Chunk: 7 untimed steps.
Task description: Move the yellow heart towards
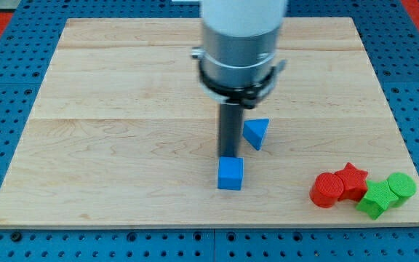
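Note:
No yellow heart shows anywhere in the view; the arm's body may hide part of the board. My tip (pixel 229 156) stands right at the top edge of a blue cube (pixel 230 174) near the board's middle bottom, touching or nearly touching it. A blue triangle (pixel 257 132) lies just to the right of the rod.
At the view's bottom right a cluster lies close together: a red cylinder (pixel 327 190), a red star (pixel 351 179), a green star (pixel 375 198) and a green cylinder (pixel 401 186). The wooden board (pixel 122 131) rests on a blue pegboard surface.

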Motion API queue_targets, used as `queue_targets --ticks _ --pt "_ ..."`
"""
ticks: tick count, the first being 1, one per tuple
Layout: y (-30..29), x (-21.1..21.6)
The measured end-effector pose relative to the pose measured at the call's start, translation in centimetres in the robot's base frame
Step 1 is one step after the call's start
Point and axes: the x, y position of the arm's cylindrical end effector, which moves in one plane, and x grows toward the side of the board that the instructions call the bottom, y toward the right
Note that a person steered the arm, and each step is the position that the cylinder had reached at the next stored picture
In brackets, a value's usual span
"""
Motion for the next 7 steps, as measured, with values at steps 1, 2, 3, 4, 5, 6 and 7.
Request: queue_targets --ticks 1,2,3,4,5,6,7 --pt "-3.4 -9.0" --pt "-6.5 -13.4" --pt "-11.6 -16.4" --pt "-8.4 -17.7" --pt "-4.2 -15.1" --pt "-2.2 -13.4" --pt "-0.4 -12.7"
